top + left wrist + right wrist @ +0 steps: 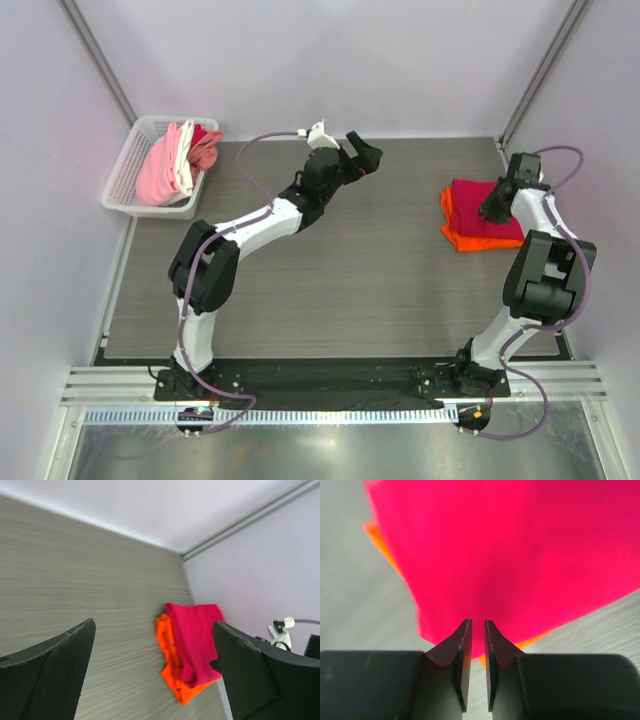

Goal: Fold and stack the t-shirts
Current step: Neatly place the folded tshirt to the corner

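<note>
A crimson t-shirt [470,212] lies folded on top of a folded orange t-shirt [466,240] at the right side of the table. My right gripper [493,207] hovers just over the crimson shirt's right part. Its jaws are nearly together with a thin gap and nothing between them. In the right wrist view the gripper [477,623] points at the near edge of the crimson shirt [510,555], with the orange one [376,534] peeking out beneath. My left gripper [364,155] is wide open and empty, raised at the table's far middle. Its view [154,624] shows the crimson shirt [196,632] and the orange one [172,667].
A white basket [122,172] stands at the far left corner with a pink shirt [155,178], a white one [185,160] and a reddish one [207,145] bundled in it. Pale walls close in on the table at the back and both sides.
</note>
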